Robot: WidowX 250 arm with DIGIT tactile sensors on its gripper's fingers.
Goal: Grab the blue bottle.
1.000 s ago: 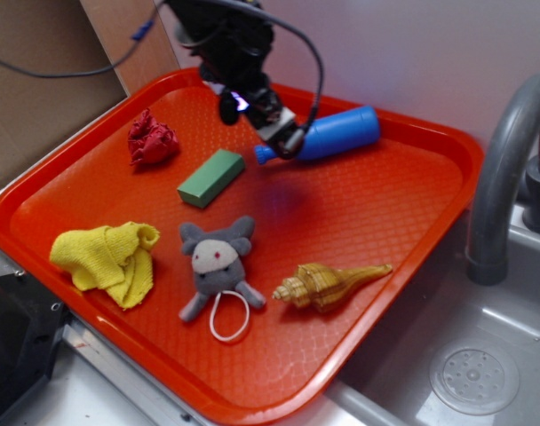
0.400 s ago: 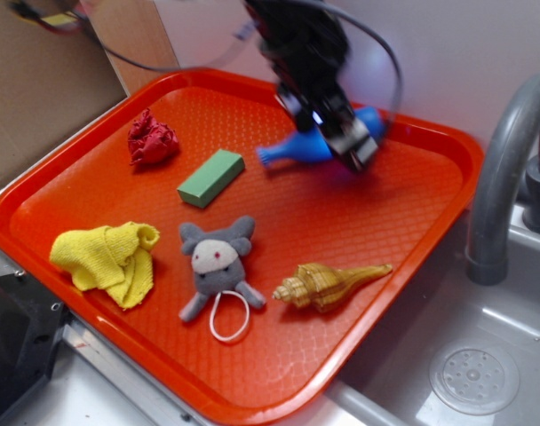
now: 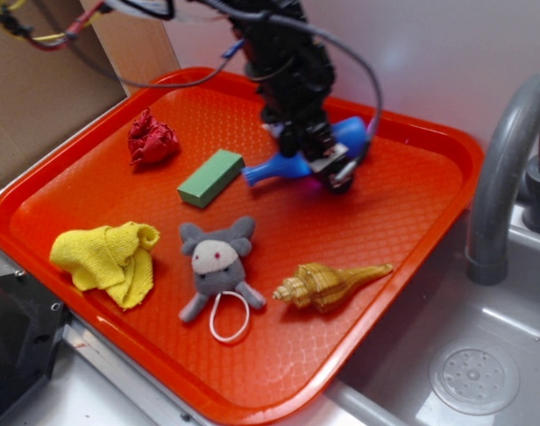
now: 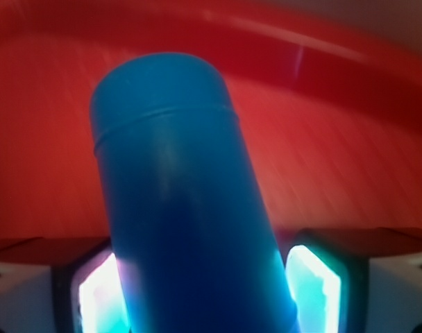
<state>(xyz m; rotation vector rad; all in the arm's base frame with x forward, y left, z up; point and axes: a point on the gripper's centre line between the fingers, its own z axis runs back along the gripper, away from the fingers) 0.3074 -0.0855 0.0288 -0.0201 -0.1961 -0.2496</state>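
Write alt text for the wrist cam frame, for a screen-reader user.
Close-up of a blue bottle lying between the two lit fingers of the gripper, its flat base pointing away from the camera. Behind it is the floor and raised rim of a red tray; whether the fingers actually touch the bottle cannot be told.

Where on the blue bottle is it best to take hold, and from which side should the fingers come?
Probably the wide round body of the bottle, from above. It lies on its side on the tray, so both flanks are free, and the narrow neck offers less surface. The gripper is already there: the wrist view shows a finger at each flank, though contact is unclear.
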